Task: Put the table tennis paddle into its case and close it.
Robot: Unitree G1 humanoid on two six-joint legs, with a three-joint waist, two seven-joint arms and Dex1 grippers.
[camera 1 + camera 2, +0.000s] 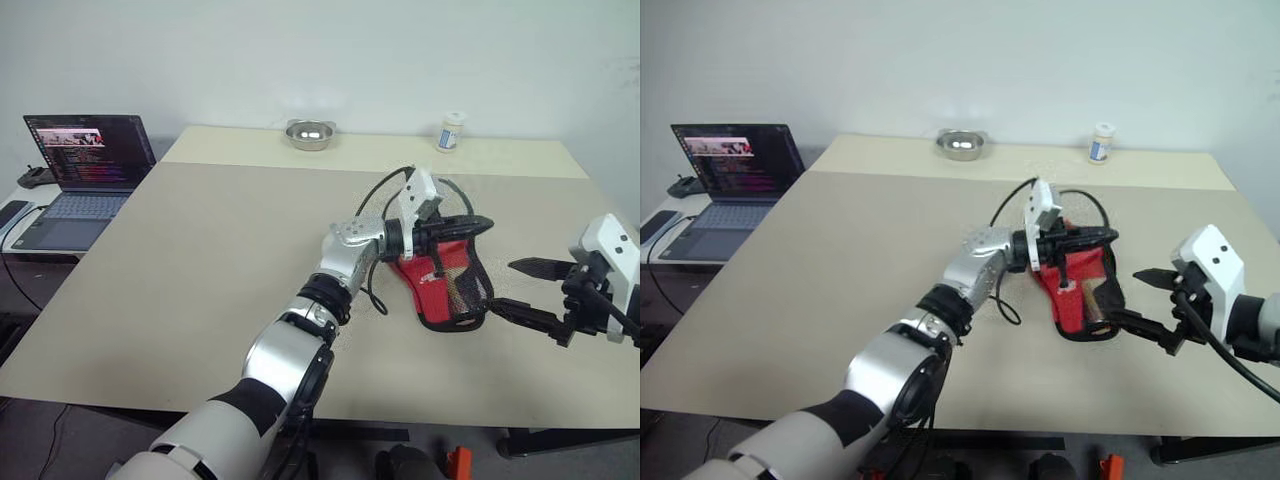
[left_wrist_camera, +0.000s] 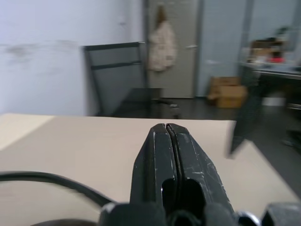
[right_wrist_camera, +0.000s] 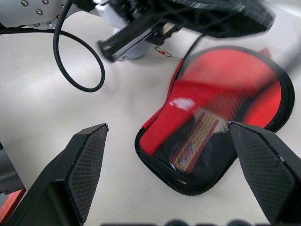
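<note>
Paddle tucked in open case, mid-table.

Head view: left gripper (image 1: 478, 224) pinched together above the case (image 1: 447, 285); right gripper (image 1: 518, 288) spread wide just right of it.
Right wrist view: table tennis paddle (image 3: 235, 82) inside the case, handle near.

You are not getting any legible text here. The laptop (image 1: 85, 170) screen is showing coloured lines too small to read, the small bottle (image 1: 452, 131) is carrying a label you cannot make out, and the white logo on the case (image 3: 184, 102) is showing only as a blur.
</note>
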